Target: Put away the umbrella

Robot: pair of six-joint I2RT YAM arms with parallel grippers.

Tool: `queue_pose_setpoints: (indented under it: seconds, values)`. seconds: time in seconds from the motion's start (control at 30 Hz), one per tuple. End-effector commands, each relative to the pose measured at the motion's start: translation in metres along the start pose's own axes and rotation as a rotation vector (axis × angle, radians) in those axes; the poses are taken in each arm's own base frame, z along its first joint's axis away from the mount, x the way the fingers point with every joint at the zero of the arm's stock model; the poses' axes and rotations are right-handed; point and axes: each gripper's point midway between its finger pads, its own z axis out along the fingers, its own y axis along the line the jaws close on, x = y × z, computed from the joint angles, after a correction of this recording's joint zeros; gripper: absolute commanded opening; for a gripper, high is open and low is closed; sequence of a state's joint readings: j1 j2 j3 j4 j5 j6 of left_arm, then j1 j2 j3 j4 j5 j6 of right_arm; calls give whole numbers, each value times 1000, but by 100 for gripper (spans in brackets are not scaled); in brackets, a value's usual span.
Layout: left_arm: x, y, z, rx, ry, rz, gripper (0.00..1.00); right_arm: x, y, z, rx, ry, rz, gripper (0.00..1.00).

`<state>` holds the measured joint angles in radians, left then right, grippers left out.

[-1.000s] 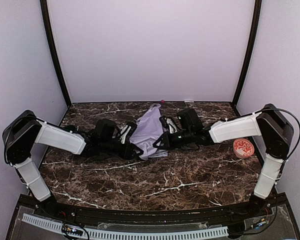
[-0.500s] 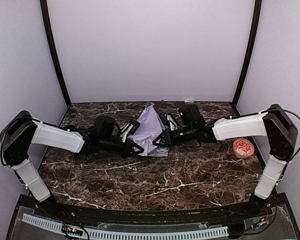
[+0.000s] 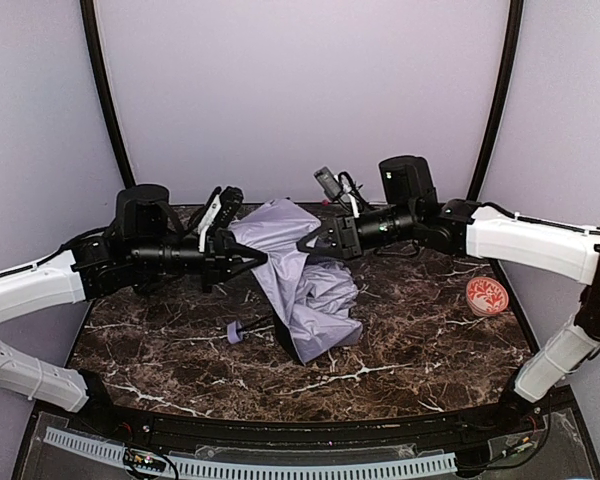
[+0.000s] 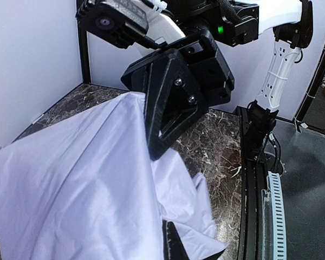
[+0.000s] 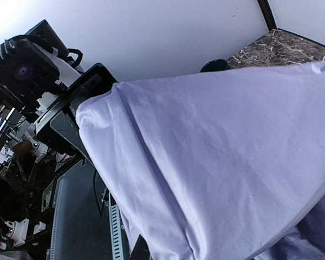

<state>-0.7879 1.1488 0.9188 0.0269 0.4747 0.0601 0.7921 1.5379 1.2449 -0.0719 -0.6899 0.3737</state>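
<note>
Where the umbrella is, top view: the umbrella [image 3: 305, 275] hangs between the two raised arms over the middle of the marble table [image 3: 410, 350]. Its pale lavender fabric is stretched from one pincer to the other and drapes down to the tabletop.
Handle, top view: the small lavender handle [image 3: 235, 331] lies on the table left of the draped fabric, with the thin black shaft [image 3: 261, 327] running from it to the cloth.
Left gripper, top view: the left gripper [image 3: 255, 258] is pinched fully closed on the fabric's upper left edge.
Right gripper, top view: the right gripper [image 3: 310, 241] is pinched fully closed on the upper right edge, a little farther back.
Disc, top view: a red-and-white patterned disc [image 3: 487, 294] lies flat at the right side of the table, well apart from the umbrella.
Fabric, left wrist view: the cloth [image 4: 70, 200] fills the lower left and covers most of this pincer, with one black finger [image 4: 173, 246] poking out below.
Opposite pincer, left wrist view: the right gripper [image 4: 156, 145] clamps the top fold.
Fabric, right wrist view: a taut lavender sheet [image 5: 222, 151] spans the frame.
Opposite pincer, right wrist view: the left gripper [image 5: 82, 107] grips its far corner.
</note>
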Motion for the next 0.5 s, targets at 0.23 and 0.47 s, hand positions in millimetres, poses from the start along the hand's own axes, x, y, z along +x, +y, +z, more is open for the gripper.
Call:
queue_pose_setpoints:
  seconds: [0.23, 0.47]
  values:
    - [-8, -8, -8, 20, -17, 22, 0, 70, -68, -18, 211, 80, 179, 14]
    - [-13, 16, 22, -3, -31, 60, 0, 113, -105, -22, 311, 182, 128, 45]
